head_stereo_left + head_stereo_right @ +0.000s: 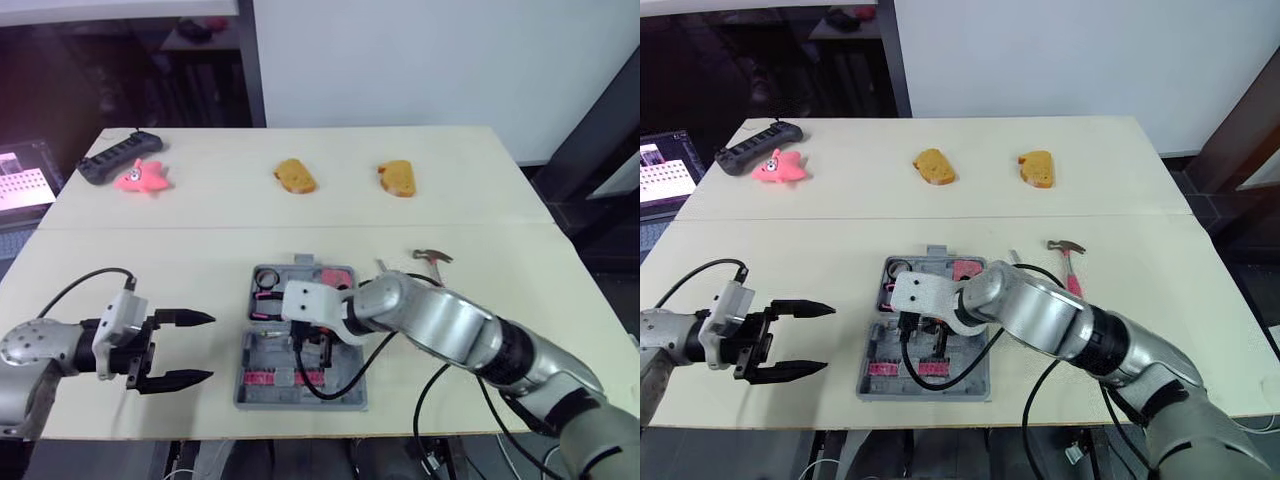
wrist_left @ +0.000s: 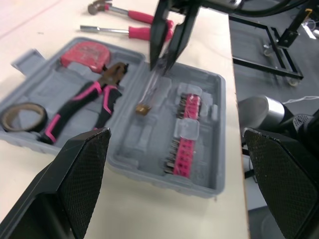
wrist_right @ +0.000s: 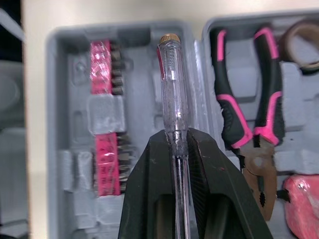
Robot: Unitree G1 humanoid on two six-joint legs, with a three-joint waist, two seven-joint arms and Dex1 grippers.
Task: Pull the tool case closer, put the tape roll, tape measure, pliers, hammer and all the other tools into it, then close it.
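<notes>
2 tools lie outside the open tool case (image 1: 300,403) as the robot's right hand (image 3: 177,137), clenched on the shaft of a clear-handled tester screwdriver (image 3: 172,84), holds it over the case's near half, beside the pink bit racks (image 2: 183,144). The case sits at the front edge of the table (image 1: 450,200), between the 2 arms. Its far half already carries the tape roll (image 2: 20,127), pliers (image 2: 112,79) and tape measure (image 2: 84,54). The hammer (image 1: 1068,262) and a pink-handled driver (image 2: 137,33) lie on the table just beside the case, on the robot's right. The left hand (image 1: 208,348) hangs released near the case's left side, fingers spread, holding nothing. Whether the clear handle touches the tray is hard to tell from these angles. To place the tool well, the right hand should line it up with the long moulded groove beneath, lower it until the handle seats flat, then let go and lift straight up so nothing rolls onto the bits. The left hand could steady the case's rim meanwhile.
</notes>
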